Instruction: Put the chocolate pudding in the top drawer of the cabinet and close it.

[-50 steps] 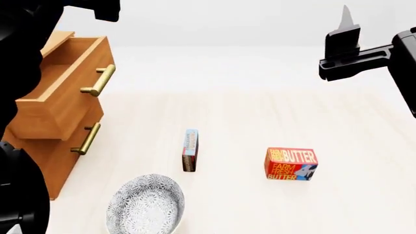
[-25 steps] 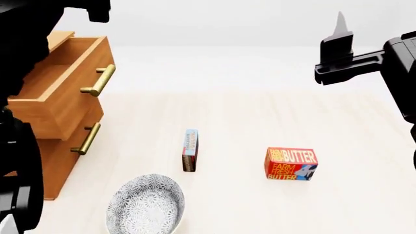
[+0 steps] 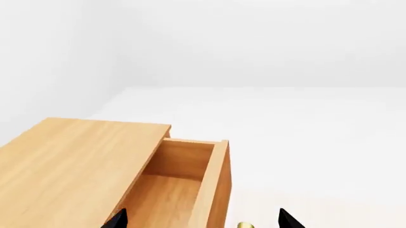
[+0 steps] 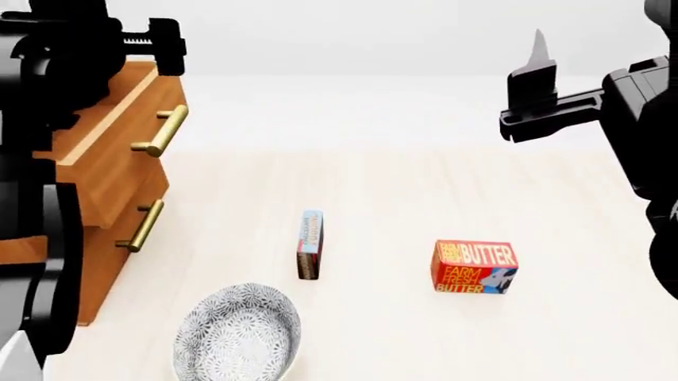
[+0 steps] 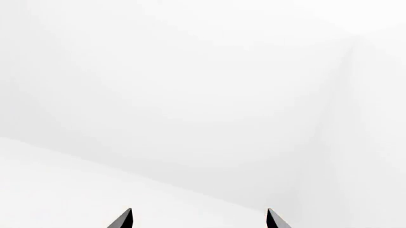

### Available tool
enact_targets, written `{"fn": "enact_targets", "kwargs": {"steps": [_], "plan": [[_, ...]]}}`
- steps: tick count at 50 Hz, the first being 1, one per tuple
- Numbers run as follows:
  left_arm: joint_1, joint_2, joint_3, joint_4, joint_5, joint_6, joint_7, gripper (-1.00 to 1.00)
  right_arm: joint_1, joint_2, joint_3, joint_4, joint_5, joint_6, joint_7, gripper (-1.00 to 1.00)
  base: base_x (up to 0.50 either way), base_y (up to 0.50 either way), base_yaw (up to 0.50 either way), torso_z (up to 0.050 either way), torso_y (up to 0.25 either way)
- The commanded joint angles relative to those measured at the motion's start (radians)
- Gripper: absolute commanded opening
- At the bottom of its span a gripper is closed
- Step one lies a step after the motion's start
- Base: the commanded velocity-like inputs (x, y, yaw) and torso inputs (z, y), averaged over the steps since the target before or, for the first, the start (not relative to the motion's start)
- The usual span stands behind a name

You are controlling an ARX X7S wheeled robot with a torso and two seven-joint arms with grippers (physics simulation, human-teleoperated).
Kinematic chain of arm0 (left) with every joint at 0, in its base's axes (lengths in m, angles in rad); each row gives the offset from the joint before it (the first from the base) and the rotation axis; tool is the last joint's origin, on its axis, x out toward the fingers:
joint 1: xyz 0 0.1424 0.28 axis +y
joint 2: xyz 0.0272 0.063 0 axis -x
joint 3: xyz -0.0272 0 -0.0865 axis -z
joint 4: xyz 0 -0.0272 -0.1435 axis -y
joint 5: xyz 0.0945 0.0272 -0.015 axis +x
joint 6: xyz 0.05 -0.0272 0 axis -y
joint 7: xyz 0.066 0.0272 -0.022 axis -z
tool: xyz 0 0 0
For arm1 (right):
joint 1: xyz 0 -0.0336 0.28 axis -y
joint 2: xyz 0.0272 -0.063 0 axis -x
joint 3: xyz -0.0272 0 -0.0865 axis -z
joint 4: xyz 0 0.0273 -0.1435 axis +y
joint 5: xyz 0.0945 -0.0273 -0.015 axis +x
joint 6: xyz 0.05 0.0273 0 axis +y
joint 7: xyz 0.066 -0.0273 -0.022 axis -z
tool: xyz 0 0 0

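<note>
The chocolate pudding [image 4: 310,244] stands on its thin edge near the middle of the counter [image 4: 424,190], free of both arms, with its light blue face turned up. A red-orange butter box [image 4: 474,267] sits apart from it toward the right edge, and a patterned bowl [image 4: 237,332] lies near the front edge, just in front of the pudding and a little toward the left. The cabinet [image 4: 101,238] occupies the left edge of the counter; its top drawer [image 3: 184,185] is pulled out, the wooden interior bare in the left wrist view, and its brass handle [image 4: 161,131] sits above the handle of the lower drawer [image 4: 141,226]. The left tool [image 3: 199,221] hangs over the open drawer with its two dark tips spread wide, released and gripping nothing. The right tool [image 5: 198,219] is raised above the far right part of the counter, its tips likewise parted and empty, facing the blank white wall.
</note>
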Motion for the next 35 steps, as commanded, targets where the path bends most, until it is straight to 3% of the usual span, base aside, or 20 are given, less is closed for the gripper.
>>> {"fn": "enact_targets", "kwargs": {"steps": [1, 35], "plan": [[-0.049, 0.026, 0.016, -0.207, 0.018, 0.036, 0.009, 1.00, -0.016, -0.004, -0.024, 0.010, -0.033, -0.025, -0.019, 1.00, 0.00, 0.00, 0.00, 0.000, 0.000], [-0.059, 0.041, 0.047, -0.419, 0.033, 0.114, 0.044, 1.00, -0.046, -0.003, -0.078, 0.025, -0.094, -0.074, -0.052, 1.00, 0.00, 0.00, 0.00, 0.000, 0.000]]}}
